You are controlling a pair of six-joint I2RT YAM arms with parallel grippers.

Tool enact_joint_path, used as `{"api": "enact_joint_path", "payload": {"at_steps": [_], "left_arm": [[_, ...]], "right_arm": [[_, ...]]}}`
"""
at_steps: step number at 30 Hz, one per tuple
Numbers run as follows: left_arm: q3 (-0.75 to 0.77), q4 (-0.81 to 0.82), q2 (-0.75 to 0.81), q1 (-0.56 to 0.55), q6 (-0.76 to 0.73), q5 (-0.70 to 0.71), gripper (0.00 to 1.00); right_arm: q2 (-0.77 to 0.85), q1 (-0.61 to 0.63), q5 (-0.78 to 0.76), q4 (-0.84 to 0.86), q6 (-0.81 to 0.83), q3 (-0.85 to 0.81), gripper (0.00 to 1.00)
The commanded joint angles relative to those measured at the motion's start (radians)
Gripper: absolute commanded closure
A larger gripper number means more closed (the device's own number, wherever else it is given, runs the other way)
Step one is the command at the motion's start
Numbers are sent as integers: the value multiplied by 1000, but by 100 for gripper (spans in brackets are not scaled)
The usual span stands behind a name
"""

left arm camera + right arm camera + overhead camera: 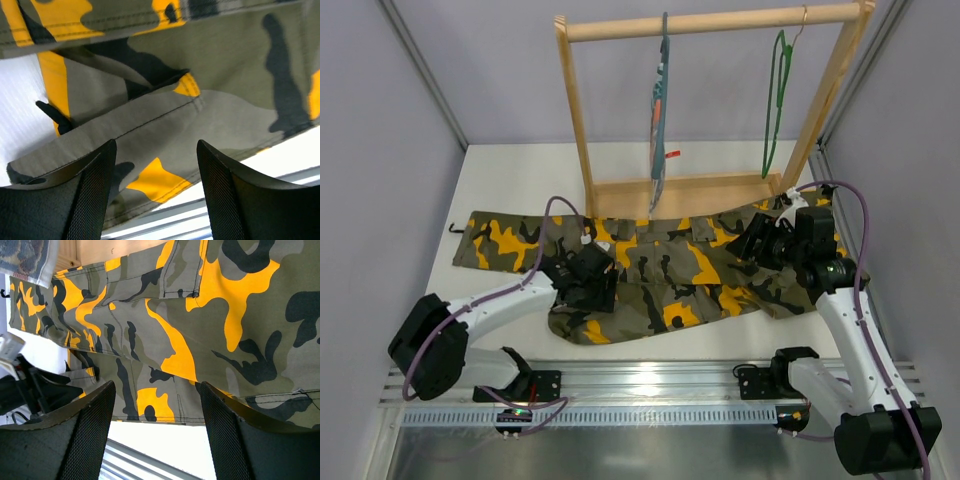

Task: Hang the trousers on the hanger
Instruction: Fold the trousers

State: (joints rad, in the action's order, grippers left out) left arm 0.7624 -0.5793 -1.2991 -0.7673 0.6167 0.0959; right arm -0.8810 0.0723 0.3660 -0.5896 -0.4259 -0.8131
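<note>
Trousers: I see the trousers [650, 270] lying flat on the desk [520, 180], spread left to right just in front of the wooden rack [710, 22]. The near part is bunched into a fold.
Hanger: the green hanger [775, 105] hangs bare on the rack's top rail, towards its right end and well apart from the cloth.
Left hand: the left hand [156, 147] has its fingers apart, low over a stitched edge of the trousers, with nothing pinched between them.
Right hand: the right hand [157, 390] also has its fingers apart, held over the right part of the trousers and gripping nothing.
Done: by my reading, nothing yet — no cloth lifted and the hanger not taken off the rail.
Left to do: get hold of the trousers, bring them and the hanger together, drape the cloth over the hanger bar and leave it hanging.
Top view only: it shows the rack, the hanger, the striped cloth [660, 110] hanging beside it and the full spread of the trousers.
Left wrist only: it shows the fold and seam right under the fingers, with bare desk at the hem.
Right wrist only: it shows a pocket flap up close — I cannot see the hanger in either wrist view.
</note>
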Motion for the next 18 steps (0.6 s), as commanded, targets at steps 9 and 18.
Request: {"api": "enact_joint_path", "payload": {"at_steps": [9,18], "left_arm": [[1,-49,-77,-27,87,151,85],[141,-278,145,-26,250,246,100]], "right_arm": [[63,6,-44,-13,-7,-57,29],[93,6,-511,-193,-264,-75,29]]}}
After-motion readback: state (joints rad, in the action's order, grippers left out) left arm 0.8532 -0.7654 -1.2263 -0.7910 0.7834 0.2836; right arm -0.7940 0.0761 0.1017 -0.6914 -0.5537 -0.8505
